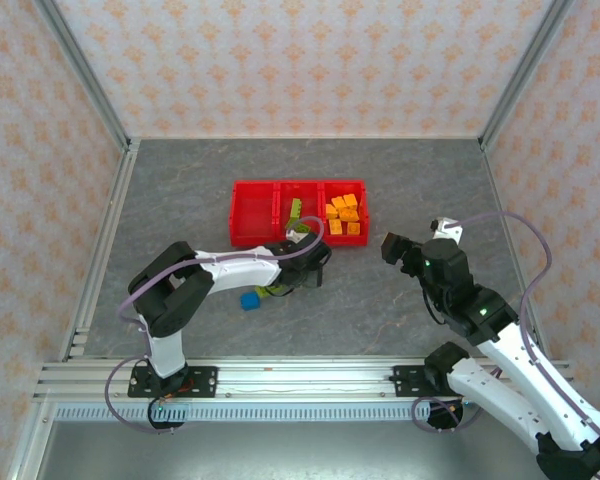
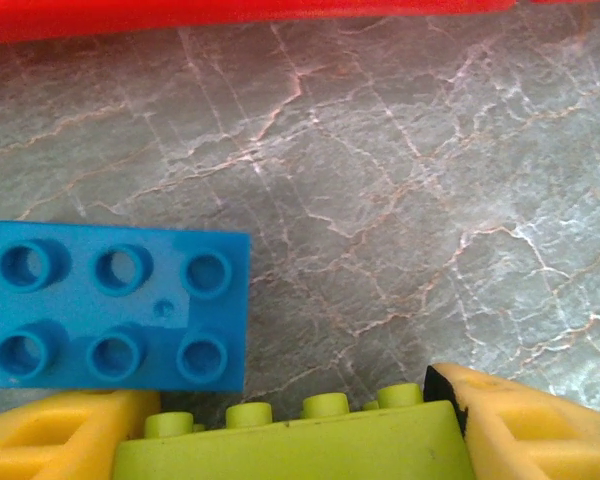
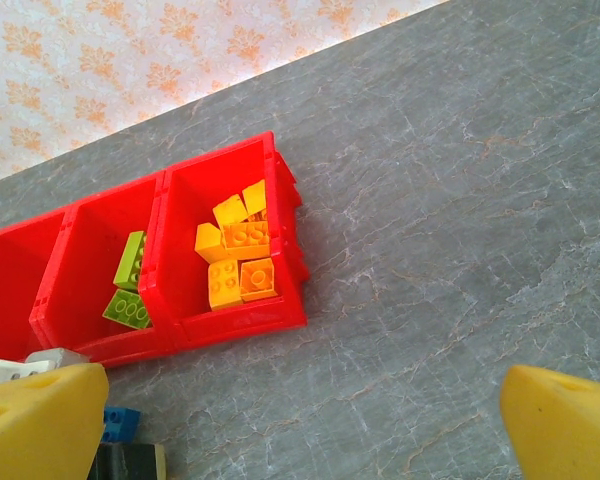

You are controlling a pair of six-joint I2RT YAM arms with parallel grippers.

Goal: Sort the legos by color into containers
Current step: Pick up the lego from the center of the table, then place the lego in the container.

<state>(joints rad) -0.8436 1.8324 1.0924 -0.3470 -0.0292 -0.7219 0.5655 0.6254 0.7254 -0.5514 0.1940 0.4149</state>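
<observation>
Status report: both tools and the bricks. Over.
Left tool shut on lime green brick, down at the table. Right tool open, empty. Blue brick loose on the table alongside.

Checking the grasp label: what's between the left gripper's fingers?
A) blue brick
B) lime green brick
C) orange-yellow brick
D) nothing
B: the left wrist view shows a lime green brick held between the two jaws of the left gripper, while the blue brick lies apart beside it.

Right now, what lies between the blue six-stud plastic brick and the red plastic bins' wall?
Bare grey marbled tabletop separates blue brick from red bin wall, per the left wrist view.
</observation>
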